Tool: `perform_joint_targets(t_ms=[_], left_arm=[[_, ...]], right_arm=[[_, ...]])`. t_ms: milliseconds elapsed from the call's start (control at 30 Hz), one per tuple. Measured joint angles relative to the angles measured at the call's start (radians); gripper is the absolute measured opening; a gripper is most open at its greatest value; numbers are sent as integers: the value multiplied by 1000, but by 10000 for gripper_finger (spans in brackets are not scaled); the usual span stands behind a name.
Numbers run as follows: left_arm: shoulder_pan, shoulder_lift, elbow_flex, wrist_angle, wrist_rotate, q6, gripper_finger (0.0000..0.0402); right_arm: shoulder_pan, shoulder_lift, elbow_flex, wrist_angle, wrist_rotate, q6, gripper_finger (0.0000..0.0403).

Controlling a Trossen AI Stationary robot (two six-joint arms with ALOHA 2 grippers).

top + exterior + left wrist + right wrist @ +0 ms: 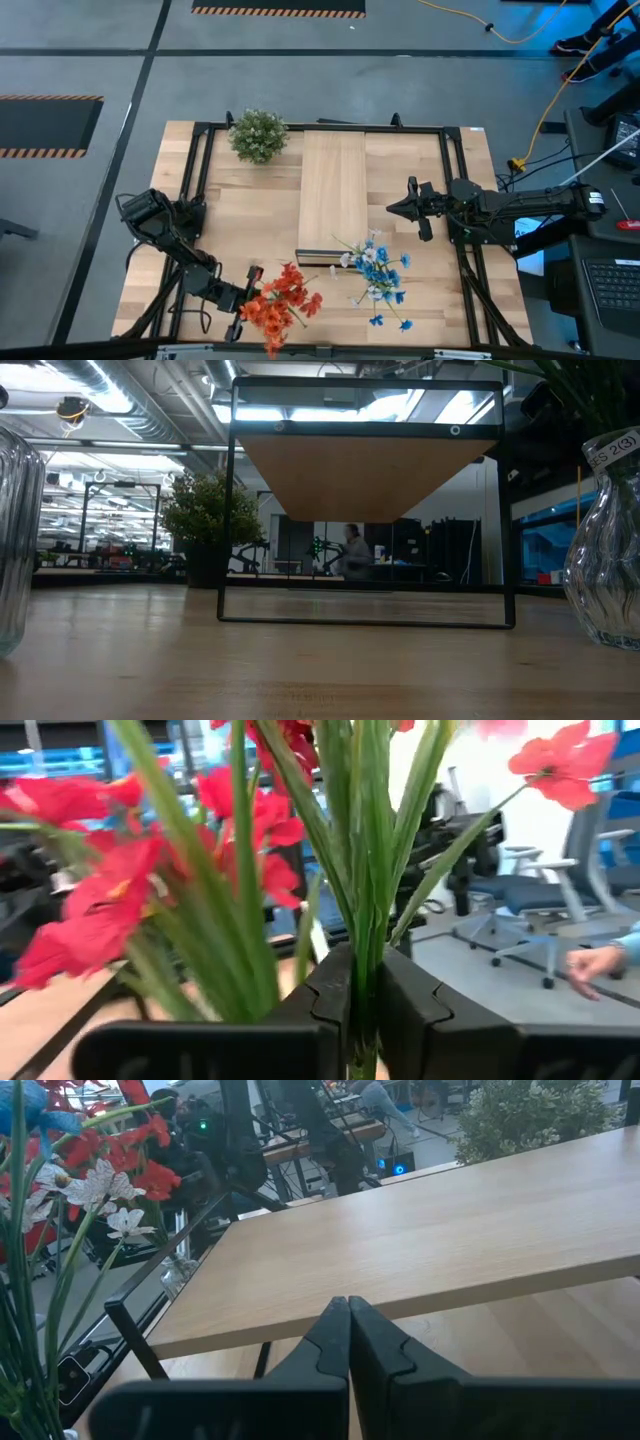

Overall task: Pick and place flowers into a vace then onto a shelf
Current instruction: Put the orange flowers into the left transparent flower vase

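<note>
While the left gripper [362,1010] clenches red flowers [280,305], a vase [610,560] label reads "2(3)"

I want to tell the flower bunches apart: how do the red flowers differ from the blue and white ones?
The red flowers are clamped at the stems by the left gripper; the blue and white flowers are touched by no gripper. The red ones stand near the table's front edge, the blue and white ones beside the shelf's end. Both have thin green stems.
</note>
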Motion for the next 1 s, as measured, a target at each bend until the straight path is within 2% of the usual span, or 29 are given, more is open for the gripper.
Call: perform_joint_targets(t_ms=[133,633,867,1000], left_arm=[[0,0,0,0,-47,-2,53],[-16,0,0,0,-111,-32,142],[-46,0,0,-2,-210,-30,188],[-74,-1,0,-5,-223,-20,201]], right_arm=[[0,0,0,0,0,0,1],[0,0,0,0,0,0,1],[0,0,0,0,0,0,0],[0,0,0,0,0,0,0]])
